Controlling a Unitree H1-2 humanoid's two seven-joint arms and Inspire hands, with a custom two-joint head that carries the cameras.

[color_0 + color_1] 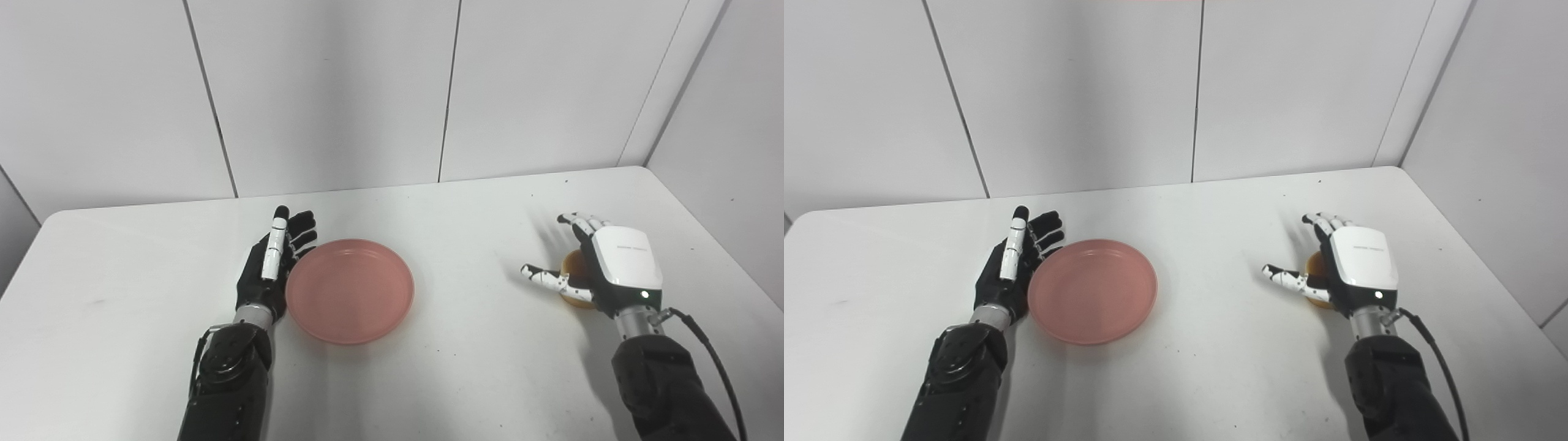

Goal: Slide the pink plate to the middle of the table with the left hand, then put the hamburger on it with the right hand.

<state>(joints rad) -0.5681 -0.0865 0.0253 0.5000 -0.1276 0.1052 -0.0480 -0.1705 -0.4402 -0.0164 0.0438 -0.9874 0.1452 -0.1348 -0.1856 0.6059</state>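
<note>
The pink plate [349,289] lies empty on the white table [465,233], a little left of centre. My left hand [274,263] is open, edge-on, its fingers against the plate's left rim. The hamburger [576,269] sits at the right, mostly hidden under my right hand [603,263]; only part of its tan bun shows. My right hand is over it with fingers spread and thumb out to the left, not closed on it. In the right eye view the plate [1092,289] and the hands [1013,263] [1344,263] stand the same.
White wall panels [343,92] stand along the table's far edge and at the right. A black cable [710,349] runs from my right wrist. The table's right edge is near my right arm.
</note>
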